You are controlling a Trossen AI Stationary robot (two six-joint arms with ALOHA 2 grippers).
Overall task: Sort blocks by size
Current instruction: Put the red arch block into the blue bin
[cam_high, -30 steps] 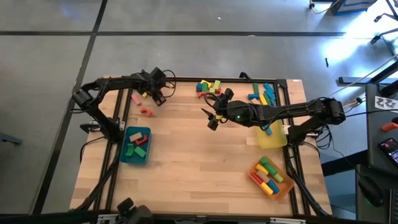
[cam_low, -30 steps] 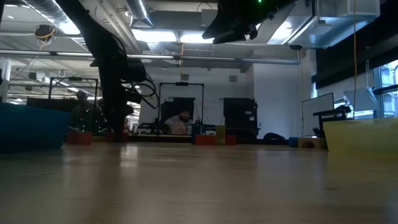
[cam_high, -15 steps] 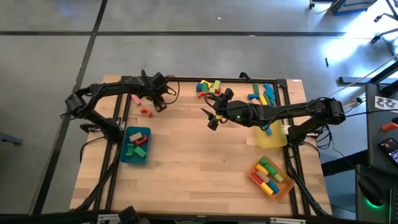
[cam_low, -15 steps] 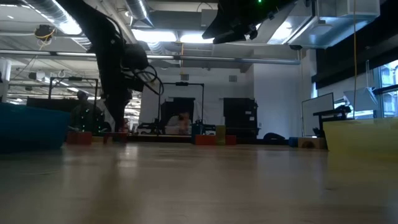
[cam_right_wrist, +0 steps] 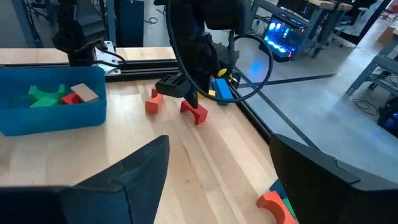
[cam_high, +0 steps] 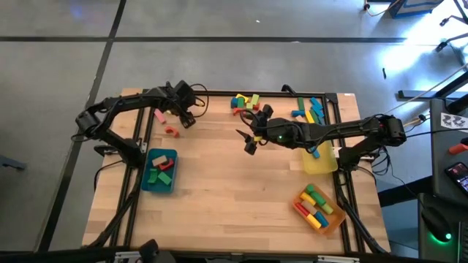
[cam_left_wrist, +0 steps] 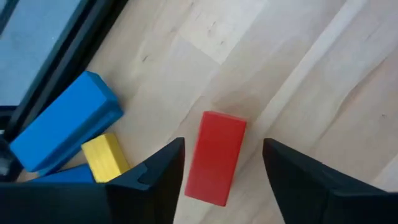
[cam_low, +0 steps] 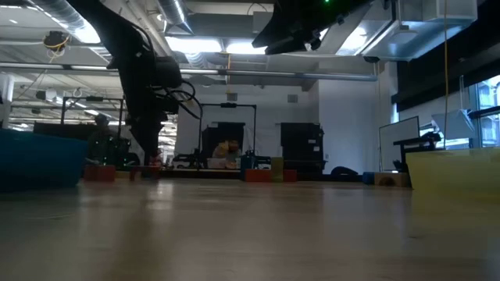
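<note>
A red rectangular block point(cam_left_wrist: 214, 158) lies flat on the wooden table near its far left corner. My left gripper point(cam_left_wrist: 224, 143) hangs open just above it, pointing steeply down, with one finger on either side and a gap at each. The right wrist view shows that gripper point(cam_right_wrist: 180, 90) over the red block point(cam_right_wrist: 196, 113). A blue block point(cam_left_wrist: 62, 130) and a yellow block point(cam_left_wrist: 106, 155) lie beside the table frame close by. My right gripper point(cam_high: 248, 139) waits open high over the table's middle, with nothing between its fingers.
A red arch point(cam_high: 171, 131) and a pink block point(cam_high: 159, 115) lie near my left gripper point(cam_high: 187, 119). The teal tray point(cam_high: 150, 183) holds green and red blocks. Loose blocks point(cam_high: 246, 101) lie along the far edge. At the right stand a yellow tray point(cam_high: 322, 164) and an orange tray point(cam_high: 333, 215) with several blocks.
My left gripper has risen a little from the red block, which stays flat on the table. The left arm's elbow has swung farther out beyond the table's left edge.
</note>
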